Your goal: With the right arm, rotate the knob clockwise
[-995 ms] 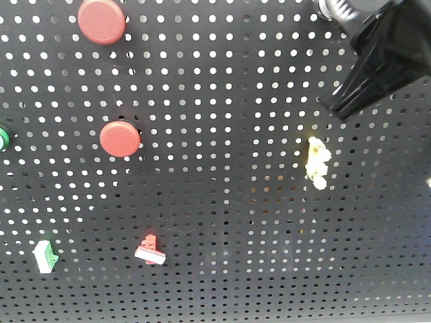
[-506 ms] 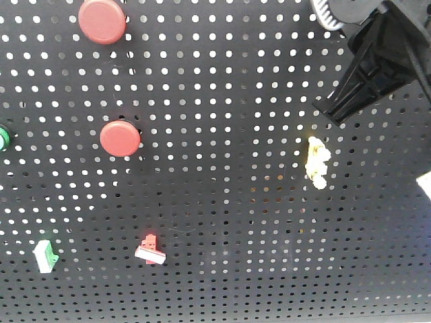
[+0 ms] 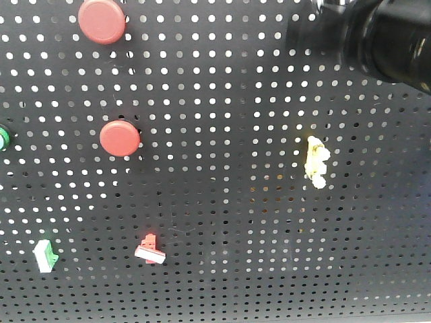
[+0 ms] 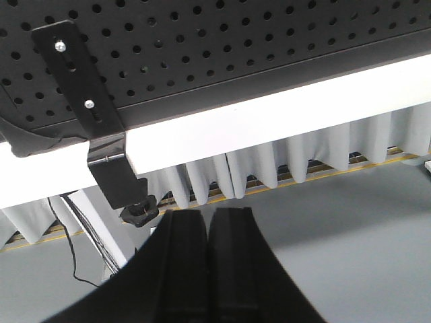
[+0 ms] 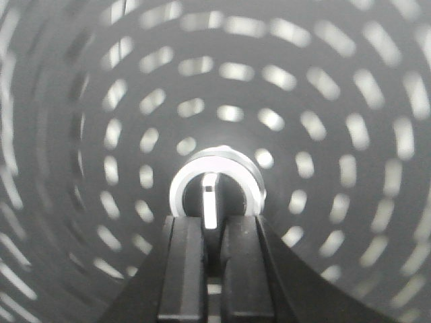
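In the right wrist view, the knob [image 5: 210, 192] is a small black round with a shiny silver ring and a pale bar standing upright. My right gripper [image 5: 212, 222] is shut on the bar, one jaw on each side. The pegboard holes around it are smeared into arcs by a turning motion. In the front view the right arm [image 3: 384, 33] is a black blur at the top right that hides the knob. My left gripper [image 4: 207, 214] is shut and empty, below the pegboard's lower edge.
On the black pegboard [image 3: 222, 101] are two red round buttons [image 3: 102, 21] [image 3: 120, 138], a yellow lever [image 3: 316, 161], a green part at the left edge [image 3: 3, 138], a small red clip [image 3: 151, 249] and a green-white clip [image 3: 45, 256]. A black bracket [image 4: 94, 114] hangs off the board's lower edge.
In the front view the right arm's end has gone from a sharp black wedge to a blurred round body, shifted up and left over the knob. The pale piece at the right edge has gone out of view; nothing else has moved.
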